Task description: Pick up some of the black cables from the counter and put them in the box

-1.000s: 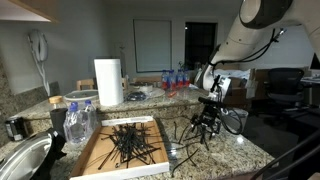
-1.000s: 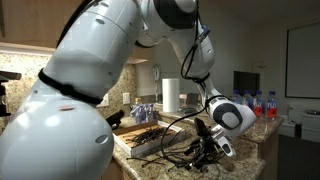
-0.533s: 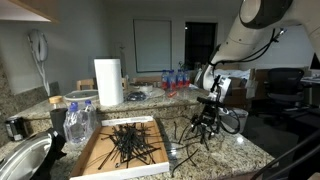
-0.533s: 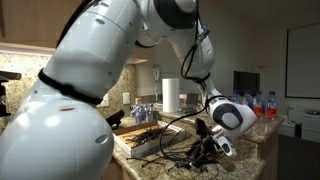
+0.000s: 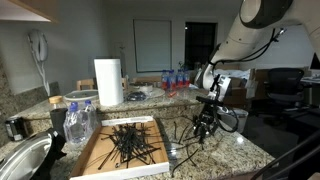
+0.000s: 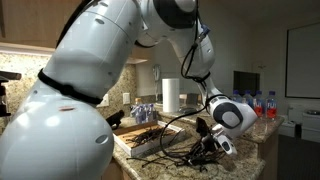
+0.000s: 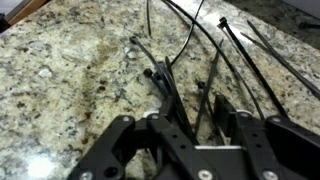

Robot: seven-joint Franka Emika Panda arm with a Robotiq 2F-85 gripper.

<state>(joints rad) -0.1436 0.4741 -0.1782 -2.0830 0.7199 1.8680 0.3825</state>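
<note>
Black cables (image 7: 178, 88) lie loose on the speckled granite counter (image 7: 60, 80), thin stiff strands fanned out like sticks. In the wrist view most of them run lengthwise from the near middle of the picture away to the far right. The near ends of several strands gather into a bunch right between the two dark fingers (image 7: 130, 150) of the gripper (image 7: 195, 122). The fingers stand apart, one on each side of that bunch, and are not pressed onto it. The strands pass through the gap roughly end-on, not across it. A closing pinch would therefore likely catch only the middle ones, and the outer strands to the right look set to slip free. In an exterior view the gripper (image 5: 206, 120) points down at a slant, low over the counter, with strands splaying out beneath it. The box (image 5: 92, 160), a shallow tan cardboard tray, sits well to the left of the gripper in that view. It already holds a heap (image 5: 130, 143) of the same dark strands. Beyond the box stands a white paper towel roll (image 5: 108, 82).
</note>
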